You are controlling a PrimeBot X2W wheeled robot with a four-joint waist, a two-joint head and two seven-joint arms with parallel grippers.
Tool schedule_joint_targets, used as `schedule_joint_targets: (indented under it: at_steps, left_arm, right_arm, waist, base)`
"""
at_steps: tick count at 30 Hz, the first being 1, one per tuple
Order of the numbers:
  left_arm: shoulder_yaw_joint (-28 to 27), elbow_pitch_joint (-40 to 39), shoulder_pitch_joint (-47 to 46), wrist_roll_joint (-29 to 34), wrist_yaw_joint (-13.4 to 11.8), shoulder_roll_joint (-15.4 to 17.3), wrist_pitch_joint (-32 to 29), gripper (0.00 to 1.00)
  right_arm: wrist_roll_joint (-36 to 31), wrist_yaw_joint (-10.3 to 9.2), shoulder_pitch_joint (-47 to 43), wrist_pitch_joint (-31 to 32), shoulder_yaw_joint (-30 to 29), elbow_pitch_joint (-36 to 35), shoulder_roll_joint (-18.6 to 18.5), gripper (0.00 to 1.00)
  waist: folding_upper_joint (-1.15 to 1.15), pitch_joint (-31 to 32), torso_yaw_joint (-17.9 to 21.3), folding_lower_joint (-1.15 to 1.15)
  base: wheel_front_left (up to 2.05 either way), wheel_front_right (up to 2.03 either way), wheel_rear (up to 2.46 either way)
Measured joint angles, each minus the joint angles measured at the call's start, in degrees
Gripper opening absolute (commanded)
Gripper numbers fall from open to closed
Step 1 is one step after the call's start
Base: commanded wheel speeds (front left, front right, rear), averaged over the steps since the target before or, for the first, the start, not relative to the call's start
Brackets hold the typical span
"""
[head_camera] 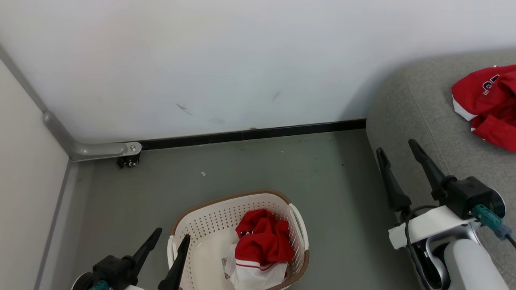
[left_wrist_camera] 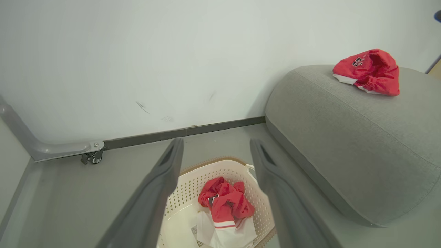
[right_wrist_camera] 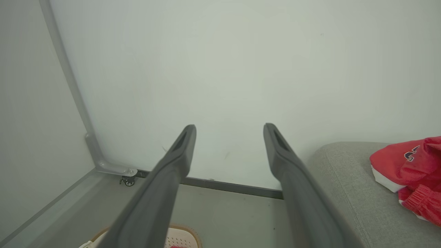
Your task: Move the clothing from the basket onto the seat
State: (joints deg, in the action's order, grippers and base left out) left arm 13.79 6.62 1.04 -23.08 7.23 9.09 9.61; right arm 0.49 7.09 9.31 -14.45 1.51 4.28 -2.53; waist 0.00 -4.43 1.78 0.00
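Observation:
A cream basket (head_camera: 217, 213) with a brown rim stands on the grey floor at the bottom middle of the head view. Inside it lies a crumpled piece of red and white clothing (head_camera: 263, 249). Another red garment (head_camera: 489, 104) rests on the grey seat (head_camera: 419, 112) at the right. My left gripper (head_camera: 172, 237) is open by the basket's left rim, with nothing between its fingers. Over the seat's near edge my right gripper (head_camera: 396, 148) stands open and empty. The left wrist view looks down on the basket (left_wrist_camera: 193, 186), its clothing (left_wrist_camera: 225, 203) and the seat (left_wrist_camera: 344, 137).
A white wall runs across the back with a black skirting strip (head_camera: 250, 135). A grey bracket with a small castor (head_camera: 127, 155) sits at the left corner, beside a pale side panel. Grey floor lies between the basket and the wall.

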Motion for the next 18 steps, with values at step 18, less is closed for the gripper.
schedule_joint_targets:
  at_steps: [18]
  left_arm:
    - [12.7,3.3,-11.2,-2.0,0.1,2.8,-7.6,1.00]
  right_arm:
    - [-1.2,0.00,8.4,0.0,0.7,-3.3,-0.1,1.00]
  waist:
    - [0.00,-9.5,1.5,0.00]
  base:
    - [0.00,0.00,0.00]
